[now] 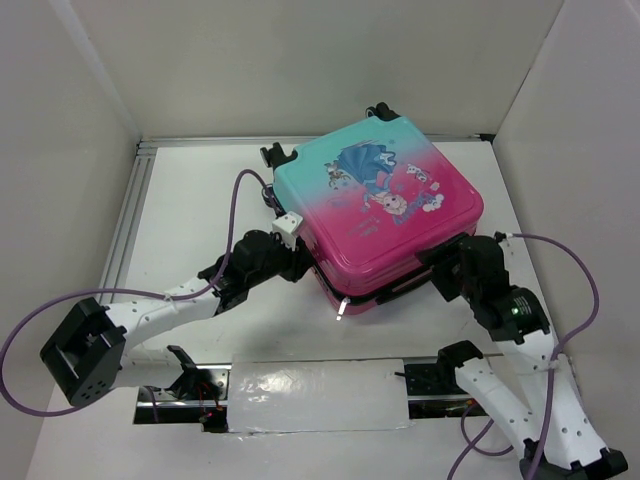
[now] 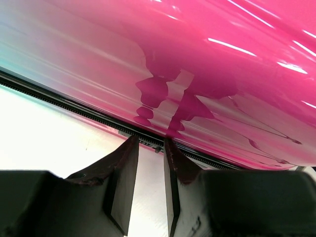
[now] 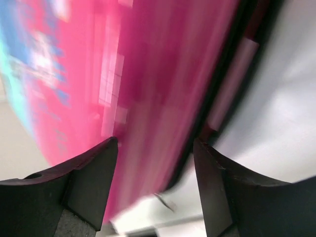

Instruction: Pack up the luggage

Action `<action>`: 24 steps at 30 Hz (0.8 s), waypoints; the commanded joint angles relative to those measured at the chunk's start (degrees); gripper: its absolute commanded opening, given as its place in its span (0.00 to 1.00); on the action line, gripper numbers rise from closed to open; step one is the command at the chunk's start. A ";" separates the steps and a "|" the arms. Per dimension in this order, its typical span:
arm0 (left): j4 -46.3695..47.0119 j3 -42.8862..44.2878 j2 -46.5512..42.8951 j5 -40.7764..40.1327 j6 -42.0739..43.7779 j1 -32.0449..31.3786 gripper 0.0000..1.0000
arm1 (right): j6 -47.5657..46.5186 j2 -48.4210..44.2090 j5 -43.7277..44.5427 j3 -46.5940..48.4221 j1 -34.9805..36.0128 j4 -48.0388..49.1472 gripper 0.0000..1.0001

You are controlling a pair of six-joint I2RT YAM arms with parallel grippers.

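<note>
The luggage (image 1: pixel 385 215) lies flat with its pink-to-teal printed lid down over the lower half. A dark seam runs along its near edge. My left gripper (image 1: pixel 300 262) is at its left near side. In the left wrist view the fingers (image 2: pixel 129 163) stand a narrow gap apart with nothing between them. Their tips are at the black zipper line (image 2: pixel 98 114) under the pink shell (image 2: pixel 207 64). My right gripper (image 1: pixel 442 268) is open at the near right corner. Its fingers (image 3: pixel 98 168) straddle the blurred pink lid edge (image 3: pixel 158 98). A silver zipper pull (image 1: pixel 341 306) hangs at the near corner.
White walls enclose the table on three sides. An aluminium rail (image 1: pixel 125 225) runs along the left edge. A white taped strip (image 1: pixel 315 395) lies between the arm bases. Purple cables (image 1: pixel 240 200) loop from both arms.
</note>
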 commanded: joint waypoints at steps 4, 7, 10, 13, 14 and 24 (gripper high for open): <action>3.77 1.11 1.75 -2.02 -0.27 0.27 0.39 | -3.97 -8.54 0.13 1.85 -0.67 -11.40 0.68; 3.77 1.72 2.28 -2.64 -0.26 0.27 0.39 | -6.17 -9.17 0.14 3.26 -1.89 -14.46 0.58; 3.77 2.25 2.81 -2.64 -0.26 0.27 0.39 | -6.18 -7.60 -0.39 0.38 -2.42 -19.13 0.56; 3.16 2.25 2.81 -2.64 -0.26 0.27 0.39 | -5.65 -6.98 -2.14 -5.50 -3.04 -17.74 0.58; 3.16 2.25 2.81 -2.64 -0.26 0.27 0.39 | -5.04 -6.98 -2.15 -6.92 -3.04 -17.03 0.59; -0.35 -0.29 -2.11 -2.03 0.26 0.27 0.39 | -4.25 -4.34 -0.84 -18.18 -3.57 2.99 0.67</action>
